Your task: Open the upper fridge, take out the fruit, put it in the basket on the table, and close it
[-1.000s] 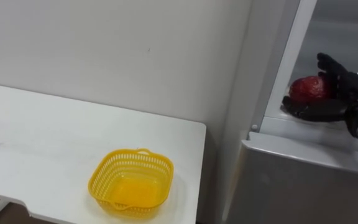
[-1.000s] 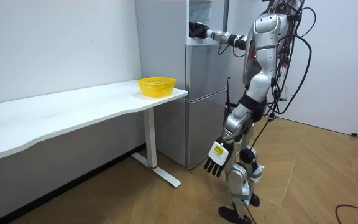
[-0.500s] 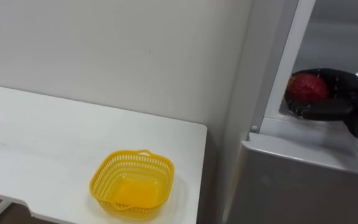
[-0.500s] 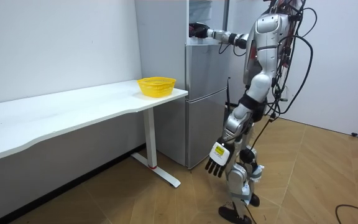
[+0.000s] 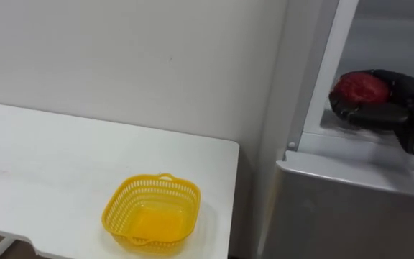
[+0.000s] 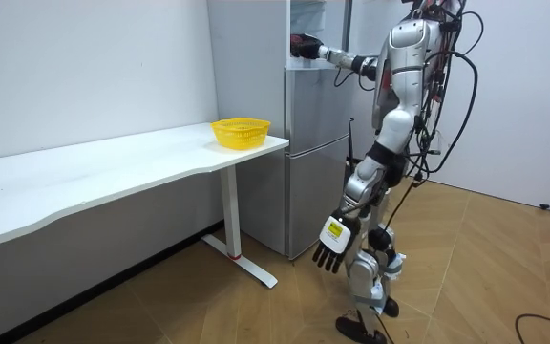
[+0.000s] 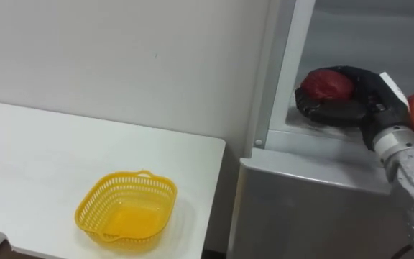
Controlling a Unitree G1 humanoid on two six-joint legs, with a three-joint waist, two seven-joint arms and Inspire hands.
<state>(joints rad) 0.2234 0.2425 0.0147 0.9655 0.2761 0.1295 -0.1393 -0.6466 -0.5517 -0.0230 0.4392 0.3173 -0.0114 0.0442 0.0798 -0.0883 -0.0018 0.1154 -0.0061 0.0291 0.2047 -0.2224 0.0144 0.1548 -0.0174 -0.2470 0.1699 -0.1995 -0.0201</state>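
Right hand (image 5: 395,104) curled round dark red round fruit (image 5: 361,88), at left edge of silver fridge's (image 5: 351,194) upper compartment. Left hand (image 6: 330,254) hung slack, fingers relaxed. Risk: shallow wrap, so fruit might slip or clip the frame coming out.

A white table (image 5: 49,165) bears a yellow basket (image 5: 152,214) near its corner beside the fridge (image 5: 351,208).

Perforated yellow plastic basket (image 5: 152,214); smooth matt white table (image 5: 42,165).
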